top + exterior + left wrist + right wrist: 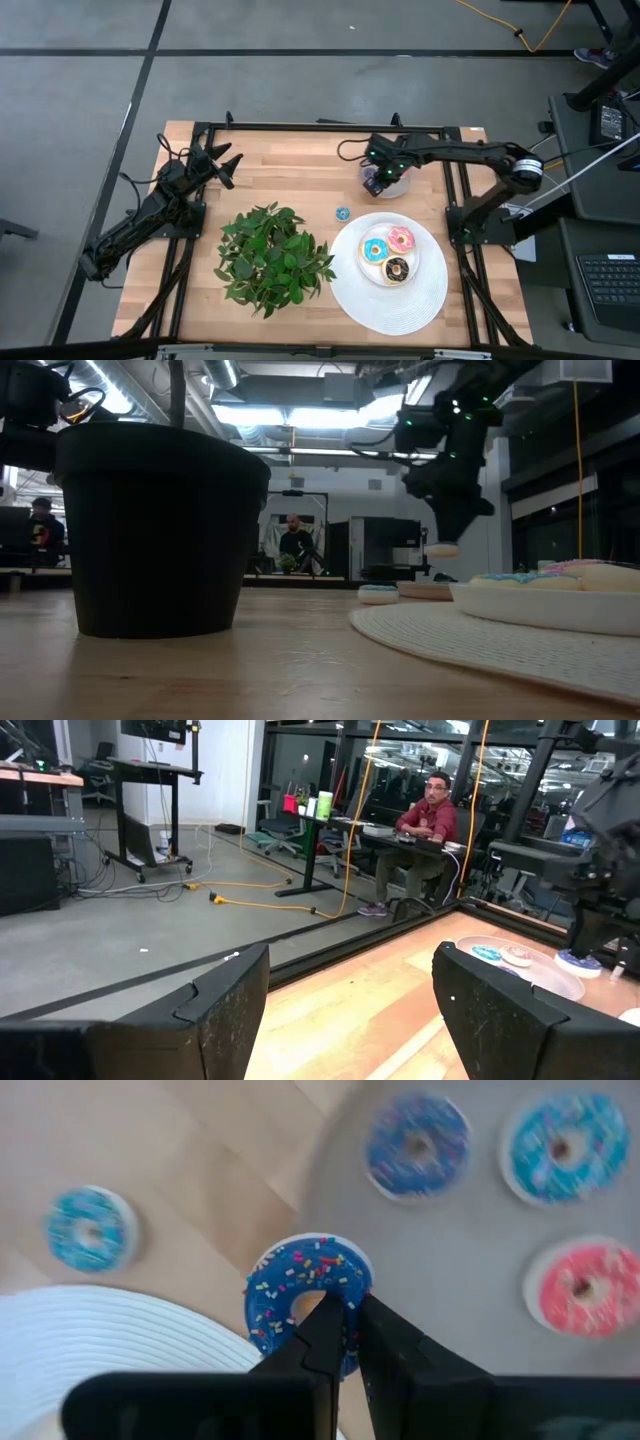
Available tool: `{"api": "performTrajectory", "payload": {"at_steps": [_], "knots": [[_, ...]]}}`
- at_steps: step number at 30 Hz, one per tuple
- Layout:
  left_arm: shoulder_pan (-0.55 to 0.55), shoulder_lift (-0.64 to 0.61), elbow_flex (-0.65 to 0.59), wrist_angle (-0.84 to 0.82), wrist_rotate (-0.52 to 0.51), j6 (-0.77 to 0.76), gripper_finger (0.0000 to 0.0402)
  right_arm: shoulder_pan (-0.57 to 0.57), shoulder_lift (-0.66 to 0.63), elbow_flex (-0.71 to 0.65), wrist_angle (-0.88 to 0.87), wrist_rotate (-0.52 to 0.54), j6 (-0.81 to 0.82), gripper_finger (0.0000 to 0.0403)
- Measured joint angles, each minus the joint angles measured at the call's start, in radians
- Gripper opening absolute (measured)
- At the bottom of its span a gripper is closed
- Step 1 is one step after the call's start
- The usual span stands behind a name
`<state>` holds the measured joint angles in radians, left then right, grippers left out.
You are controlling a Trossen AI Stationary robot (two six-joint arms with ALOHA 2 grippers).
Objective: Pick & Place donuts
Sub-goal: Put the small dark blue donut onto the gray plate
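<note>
Pinching a dark blue sprinkled donut (305,1295) by its rim, the right gripper (345,1342) hangs over the edge of the grey dish (470,1270), its two fingers closed narrow on the ring. Just past the fingertips, on the dish, lie two more blue donuts (418,1145) and a pink donut (583,1287). To one side of the fingers, on the bare wood, a small light blue donut (88,1230) lies alone, clear of both the dish and the white mat (120,1330).

From above, the right gripper (377,178) sits at the dish (396,184), and the lone donut (342,213) lies between it and the white plate (372,270). On the plate rest three bigger donuts: light blue (375,250), pink (401,238) and dark brown (397,268), touching one another.

The left gripper (226,163) waits well apart at the table's far left corner, fingers (235,1010) spread wide and holding nothing. A potted plant (272,256) stands between the arms.
</note>
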<state>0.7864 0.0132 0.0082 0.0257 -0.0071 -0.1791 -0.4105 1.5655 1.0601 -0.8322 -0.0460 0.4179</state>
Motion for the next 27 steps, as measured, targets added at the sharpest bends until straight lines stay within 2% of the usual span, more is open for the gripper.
{"api": "performTrajectory", "payload": {"at_steps": [12, 27], "knots": [[0.0, 0.0, 0.0, 0.0, 0.0, 0.0, 0.027, -0.124, -0.056, -0.179, 0.042, 0.004, -0.007, 0.0033], [0.0, 0.0, 0.0, 0.0, 0.0, 0.0, 0.027, -0.199, -0.055, -0.282, 0.138, 0.019, -0.061, 0.0033]]}}
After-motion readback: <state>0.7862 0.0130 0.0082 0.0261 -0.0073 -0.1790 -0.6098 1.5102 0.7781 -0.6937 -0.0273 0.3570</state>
